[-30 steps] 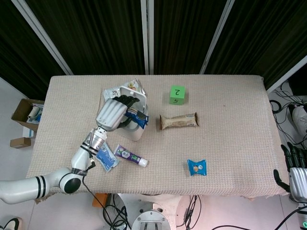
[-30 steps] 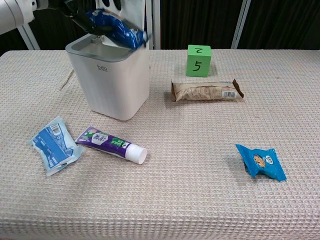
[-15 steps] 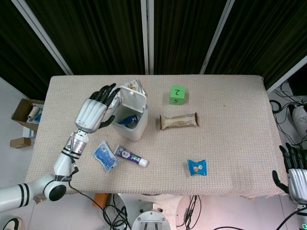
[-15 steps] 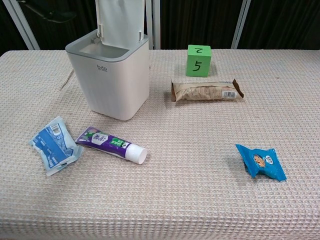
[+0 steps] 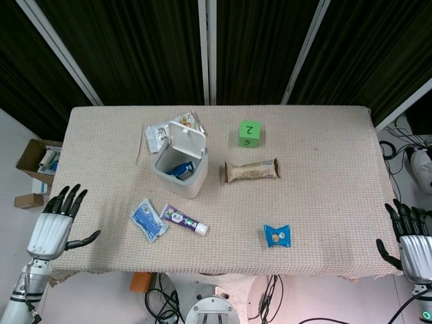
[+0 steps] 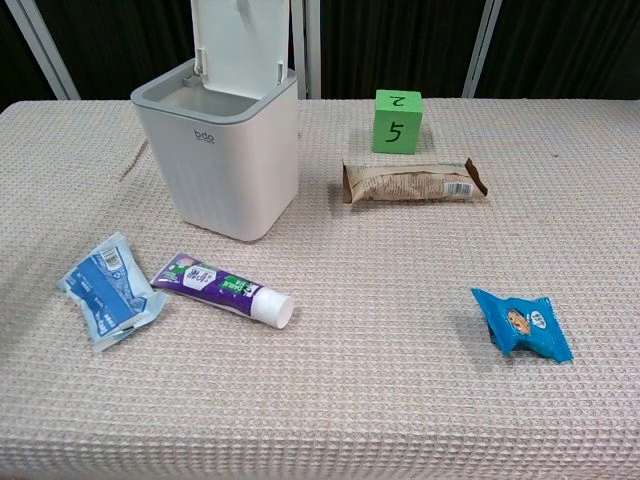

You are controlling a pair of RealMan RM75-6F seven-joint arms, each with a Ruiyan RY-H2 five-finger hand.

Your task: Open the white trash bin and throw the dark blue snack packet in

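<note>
On the surface (image 5: 317,175) we list a white trash bin (image 5: 181,169) with its lid (image 5: 186,138) raised upright, the dark blue snack packet (image 5: 180,170) lying inside it. Near it we record a purple tube (image 6: 222,290), a light blue sachet (image 6: 106,288), a brown bar (image 6: 413,181), a green cube (image 6: 397,121) and a blue sweet packet (image 6: 522,324). Our left hand (image 5: 52,225) and right hand (image 5: 410,237) hang off the surface's edges, fingers spread wide, holding nothing.

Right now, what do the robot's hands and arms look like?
Both hands match: the left hand and the right hand each have a silver-white ribbed metallic back and black fingers. The left wrist is silver with dark bands. Little of either arm shows, and no markings are legible.
</note>
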